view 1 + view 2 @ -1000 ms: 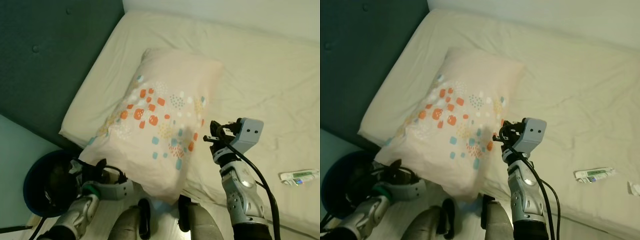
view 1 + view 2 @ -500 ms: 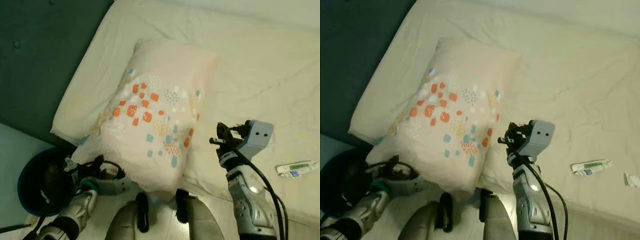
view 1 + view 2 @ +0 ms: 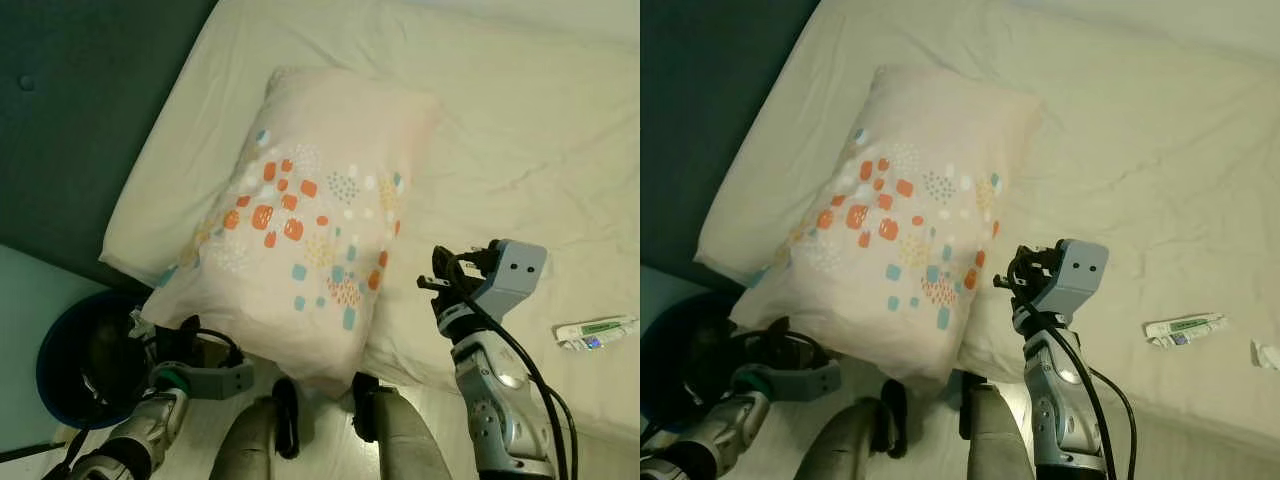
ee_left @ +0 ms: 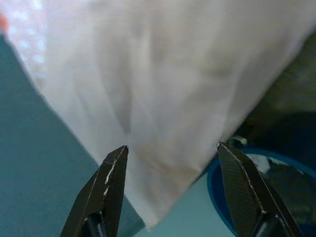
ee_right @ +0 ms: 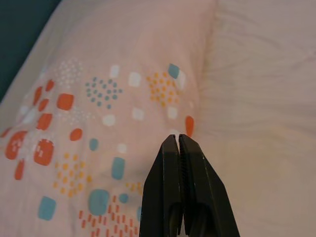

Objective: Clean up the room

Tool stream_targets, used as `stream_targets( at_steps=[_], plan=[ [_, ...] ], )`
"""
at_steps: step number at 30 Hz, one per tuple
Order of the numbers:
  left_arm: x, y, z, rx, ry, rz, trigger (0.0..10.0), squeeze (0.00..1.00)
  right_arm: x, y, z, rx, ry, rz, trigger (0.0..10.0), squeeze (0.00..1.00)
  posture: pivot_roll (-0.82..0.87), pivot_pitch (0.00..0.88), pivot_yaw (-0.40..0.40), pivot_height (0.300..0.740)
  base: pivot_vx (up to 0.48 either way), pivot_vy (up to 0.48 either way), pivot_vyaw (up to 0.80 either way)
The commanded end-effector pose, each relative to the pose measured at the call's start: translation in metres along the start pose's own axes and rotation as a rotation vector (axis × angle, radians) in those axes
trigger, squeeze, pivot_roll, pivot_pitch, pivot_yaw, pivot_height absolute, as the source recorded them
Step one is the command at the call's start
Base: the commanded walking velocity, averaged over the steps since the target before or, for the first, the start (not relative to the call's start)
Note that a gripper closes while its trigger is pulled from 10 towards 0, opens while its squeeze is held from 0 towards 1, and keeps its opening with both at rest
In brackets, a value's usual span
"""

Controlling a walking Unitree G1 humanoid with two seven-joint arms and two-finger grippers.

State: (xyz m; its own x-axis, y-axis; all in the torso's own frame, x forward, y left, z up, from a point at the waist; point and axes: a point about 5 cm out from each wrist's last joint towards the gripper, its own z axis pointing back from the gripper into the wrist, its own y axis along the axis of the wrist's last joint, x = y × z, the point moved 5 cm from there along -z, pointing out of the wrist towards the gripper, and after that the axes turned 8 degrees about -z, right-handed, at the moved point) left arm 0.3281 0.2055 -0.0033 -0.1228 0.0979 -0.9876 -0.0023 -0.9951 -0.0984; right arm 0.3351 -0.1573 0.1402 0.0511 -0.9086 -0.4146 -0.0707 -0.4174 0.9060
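Observation:
A pale pink pillow (image 3: 310, 220) with orange and blue spots lies slantwise on the bed, its near corner hanging past the mattress edge. My left gripper (image 4: 170, 146) is open just below that overhanging corner, with the fabric in front of its fingers (image 4: 111, 177) and not pinched. In the left eye view the left gripper (image 3: 150, 338) sits low, between the pillow and a blue bin. My right gripper (image 5: 176, 139) is shut on nothing and hovers over the sheet beside the pillow's near right edge, where the right gripper (image 3: 428, 283) points toward the pillow.
The cream bed sheet (image 3: 520, 130) stretches off to the right. A toothpaste tube (image 3: 597, 331) lies on it near the right edge, with a small white scrap (image 3: 1265, 352) beyond. A round blue bin (image 3: 75, 360) stands on the floor below the dark teal headboard (image 3: 80, 120).
The camera has shifted a little. My left gripper has dropped slightly lower but is still just below the pillow's near corner. The right gripper has stayed shut beside the pillow.

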Motion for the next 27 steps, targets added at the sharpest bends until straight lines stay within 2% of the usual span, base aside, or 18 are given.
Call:
stream_targets(
  at_steps=[1,8,13,15,16,18,19,21,22,23,27],
  plan=[
    [0.012,-0.006,0.01,-0.039,-0.018,0.011,10.0,0.0,0.004,-0.005,0.005,-0.024,-0.021,-0.014,10.0,0.0,-0.19,0.431,0.084,0.74,0.0,0.0,0.0],
    [0.006,0.003,0.003,-0.082,0.004,0.08,10.0,0.0,0.001,-0.002,0.004,-0.024,-0.01,-0.01,10.0,0.0,-0.21,0.438,0.07,0.74,0.0,0.0,0.0],
    [0.0,0.013,-0.002,-0.064,0.019,0.133,10.0,0.0,0.002,-0.002,0.005,-0.026,-0.011,-0.008,10.0,0.0,-0.21,0.436,0.07,0.74,0.0,0.0,0.0],
    [-0.012,0.03,-0.009,-0.015,0.064,0.195,10.0,0.0,0.003,-0.002,0.005,-0.029,-0.015,-0.008,10.0,0.0,-0.21,0.428,0.076,0.74,0.0,0.0,0.0],
    [-0.012,0.03,-0.009,-0.015,0.064,0.195,10.0,0.0,0.003,-0.002,0.005,-0.029,-0.015,-0.008,10.0,0.0,-0.21,0.428,0.076,0.74,0.0,0.0,0.0],
    [-0.029,0.043,-0.016,0.025,0.138,0.247,10.0,0.0,0.002,-0.001,0.005,-0.029,-0.016,-0.008,10.0,0.0,-0.21,0.422,0.078,0.74,0.0,0.0,0.0],
    [-0.029,0.043,-0.016,0.025,0.138,0.247,10.0,0.0,0.002,-0.001,0.005,-0.029,-0.016,-0.008,10.0,0.0,-0.21,0.422,0.078,0.74,0.0,0.0,0.0],
    [-0.059,0.055,-0.026,0.064,0.261,0.31,10.0,0.0,0.002,-0.001,0.004,-0.028,-0.015,-0.009,10.0,0.0,-0.2,0.413,0.078,0.74,0.0,0.0,0.0],
    [-0.059,0.055,-0.026,0.064,0.261,0.31,10.0,0.0,0.002,-0.001,0.004,-0.028,-0.015,-0.009,10.0,0.0,-0.2,0.413,0.078,0.74,0.0,0.0,0.0],
    [-0.071,0.058,-0.03,0.075,0.3,0.332,10.0,0.0,0.001,-0.001,0.004,-0.028,-0.013,-0.009,10.0,0.0,-0.2,0.408,0.079,0.74,0.0,0.0,0.0],
    [-0.075,0.064,-0.032,0.101,0.304,0.337,10.0,0.0,0.001,-0.001,0.003,-0.028,-0.011,-0.01,10.0,0.0,-0.2,0.402,0.08,0.74,0.0,0.0,0.0]
  ],
)
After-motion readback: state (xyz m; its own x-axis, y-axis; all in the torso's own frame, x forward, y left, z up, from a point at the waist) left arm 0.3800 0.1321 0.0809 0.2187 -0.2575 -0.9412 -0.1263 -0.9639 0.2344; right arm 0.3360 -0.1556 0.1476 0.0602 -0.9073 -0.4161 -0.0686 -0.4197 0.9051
